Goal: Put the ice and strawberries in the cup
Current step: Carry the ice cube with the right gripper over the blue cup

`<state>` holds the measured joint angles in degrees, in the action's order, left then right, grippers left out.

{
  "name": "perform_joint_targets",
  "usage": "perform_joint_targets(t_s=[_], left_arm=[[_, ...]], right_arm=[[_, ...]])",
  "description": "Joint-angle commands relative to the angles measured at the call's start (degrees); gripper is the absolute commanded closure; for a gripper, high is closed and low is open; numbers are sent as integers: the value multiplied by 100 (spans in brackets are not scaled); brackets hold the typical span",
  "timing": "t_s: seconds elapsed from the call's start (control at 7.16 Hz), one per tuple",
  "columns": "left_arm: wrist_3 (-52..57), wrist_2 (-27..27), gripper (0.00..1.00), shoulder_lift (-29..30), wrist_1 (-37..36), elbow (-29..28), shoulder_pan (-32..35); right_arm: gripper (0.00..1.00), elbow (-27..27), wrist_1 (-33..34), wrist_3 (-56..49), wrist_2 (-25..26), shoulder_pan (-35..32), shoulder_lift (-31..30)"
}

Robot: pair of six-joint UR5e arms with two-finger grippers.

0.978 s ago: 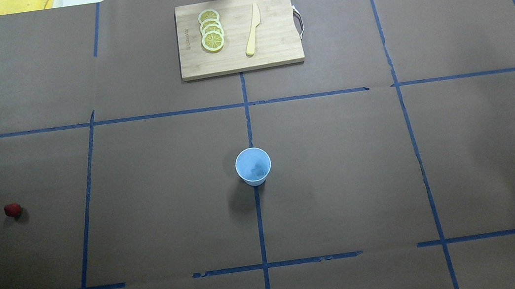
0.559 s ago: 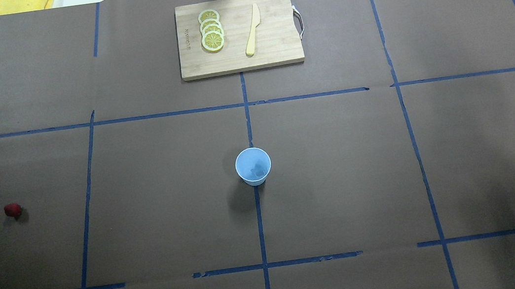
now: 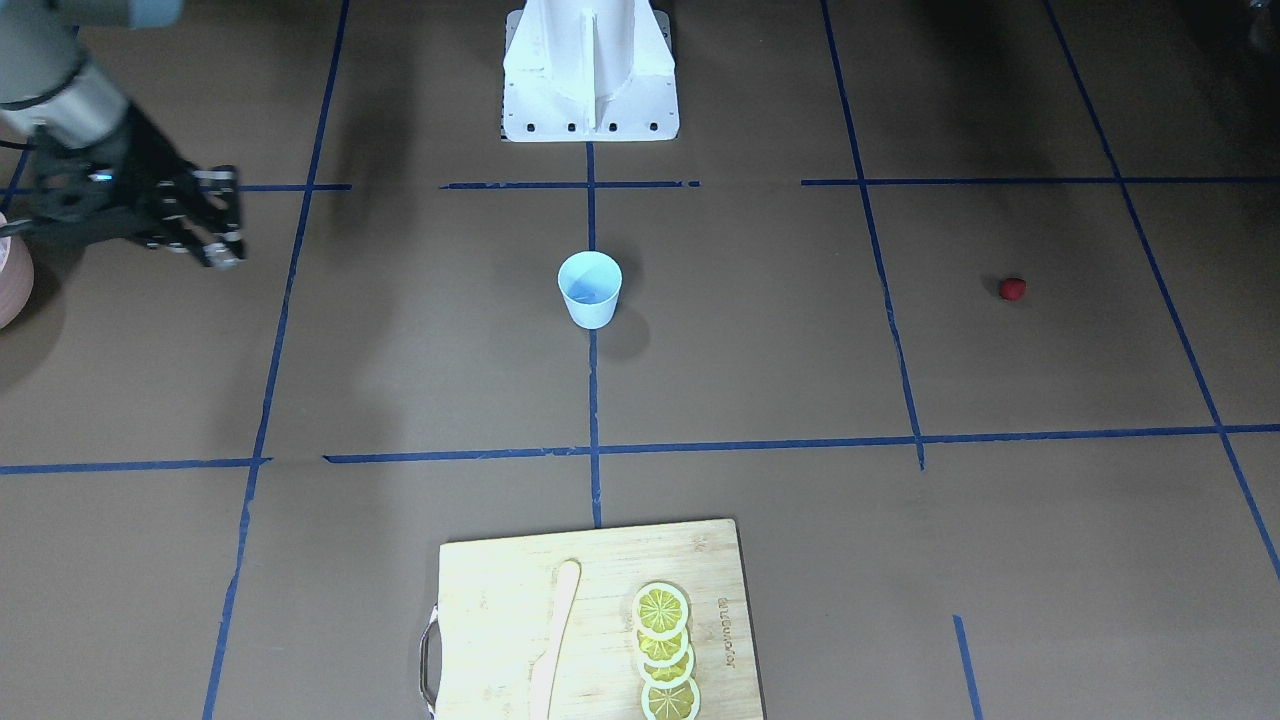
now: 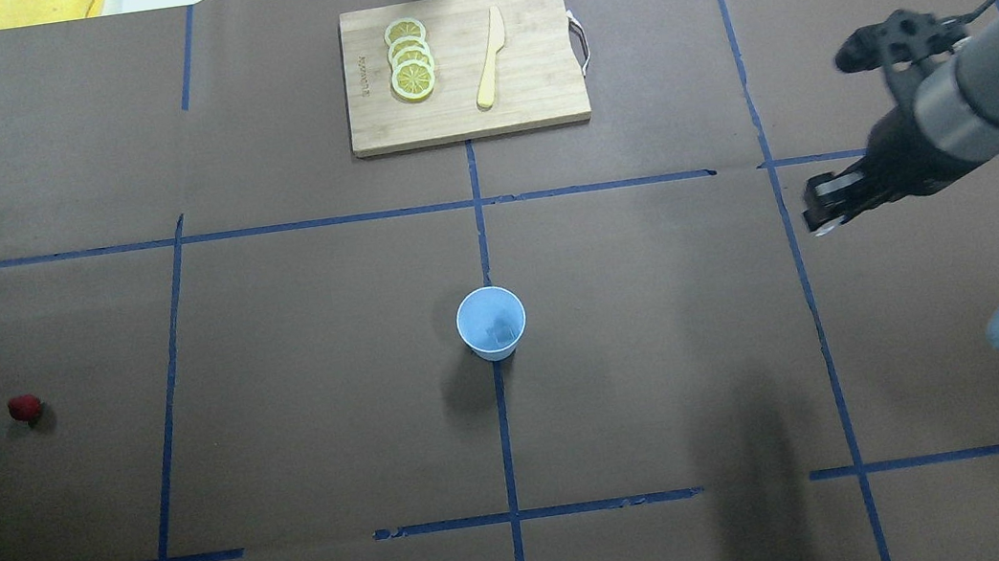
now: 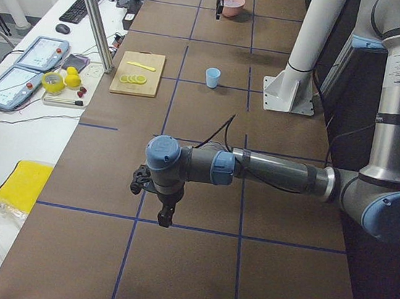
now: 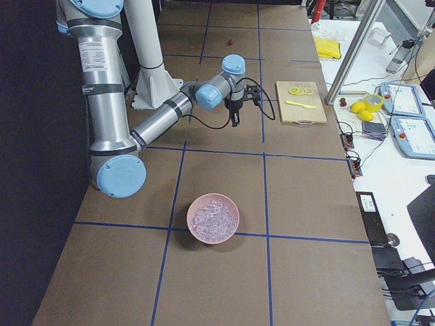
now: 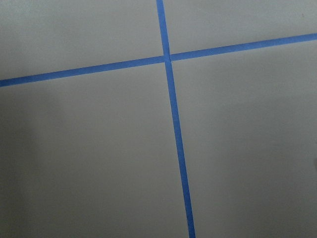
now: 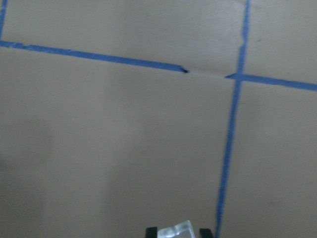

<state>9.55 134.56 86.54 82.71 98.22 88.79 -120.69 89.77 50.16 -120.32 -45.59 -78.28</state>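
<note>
1. Cup [image 4: 492, 322] at the centre of the table [image 4: 669, 393], ice lump [image 4: 498, 330] inside.
2. Strawberry [image 4: 24, 409] at cup's 9 o'clock, well apart.
3. Right gripper [image 4: 824, 214] at 3 o'clock, raised, clenched on an ice cube [image 8: 176, 230].
4. Left gripper [image 5: 166, 215]: cannot tell whether clenched.

The right arm [image 4: 968, 103] has been brought into the overhead view from the right edge. One second ago none of it was shown. Shortly after, only the tip of the right gripper [image 4: 821, 216] was shown at that edge, just above the pink bowl [image 6: 189, 221]. The gripper has since been moved left and is now located just right of a blue tape line [image 4: 792, 227]. In the overhead view the bowl is now hidden by the arm. An ice lump [image 8: 176, 231] is held between the fingertips.
</note>
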Motion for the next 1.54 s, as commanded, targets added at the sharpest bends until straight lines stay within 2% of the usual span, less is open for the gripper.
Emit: perform_joint_targets(t_s=[0.0,0.14,0.42,1.12,1.26,1.4], left_arm=[[3,0,0,4,0,4,-2],[3,9,0,4,0,4,-2],[3,9,0,3,-9,4,-2],[3,9,0,-5,-9,-14,-90],[3,9,0,3,-9,-14,-98],[3,9,0,4,-9,-22,-90]], right_arm=[[98,342,1028,1483,1389,1451,1623],[98,727,1251,2097,1675,1813,2336],[97,1772,1245,2655,2072,2124,3454],[95,2243,1201,2587,2302,2133,3574],[76,2252,1192,2587,2302,2133,3591],[2,2269,1201,2578,2320,2203,3574]])
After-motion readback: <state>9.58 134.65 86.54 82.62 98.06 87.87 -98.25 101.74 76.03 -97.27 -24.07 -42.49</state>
